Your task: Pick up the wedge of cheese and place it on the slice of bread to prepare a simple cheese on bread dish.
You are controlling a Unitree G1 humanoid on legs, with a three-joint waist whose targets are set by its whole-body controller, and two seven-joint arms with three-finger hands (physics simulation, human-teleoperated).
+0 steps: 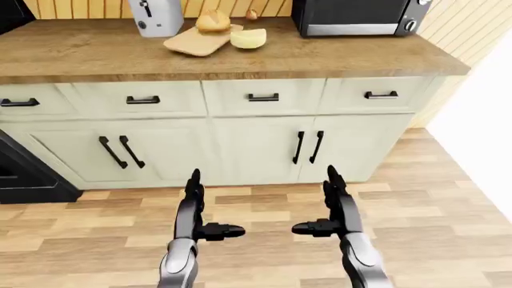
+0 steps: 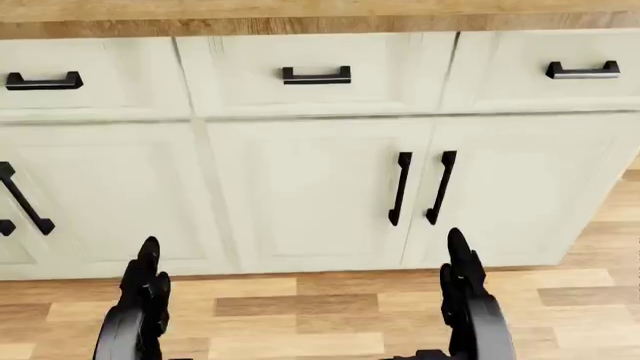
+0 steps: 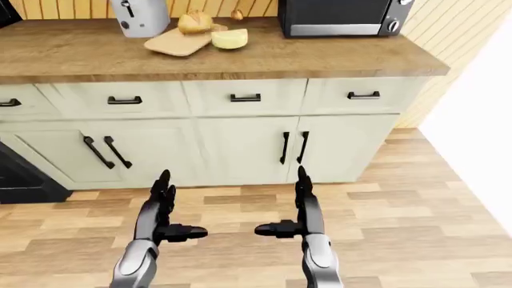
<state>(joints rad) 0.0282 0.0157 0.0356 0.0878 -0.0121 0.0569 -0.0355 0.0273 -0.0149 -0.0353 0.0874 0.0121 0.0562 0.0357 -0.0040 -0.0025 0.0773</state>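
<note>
In the left-eye view, a pale yellow wedge of cheese [image 1: 249, 38] lies on the wooden counter [image 1: 336, 54], against the right edge of a light cutting board [image 1: 192, 44]. The brown bread [image 1: 213, 21] sits on that board, just left of and above the cheese. My left hand [image 1: 212, 204] and right hand [image 1: 316, 201] are both open and empty. They are held low over the wood floor, fingers pointing up, well below and short of the counter. They also show at the bottom of the head view, the left hand [image 2: 145, 289] and the right hand [image 2: 462, 281].
A grey toaster [image 1: 156, 17] stands left of the board and a black microwave [image 1: 360, 15] to its right. A small brownish item [image 1: 251, 14] sits behind the cheese. Cream cabinets with black handles [image 1: 308, 147] are below the counter. A black appliance [image 1: 24, 177] is at the left.
</note>
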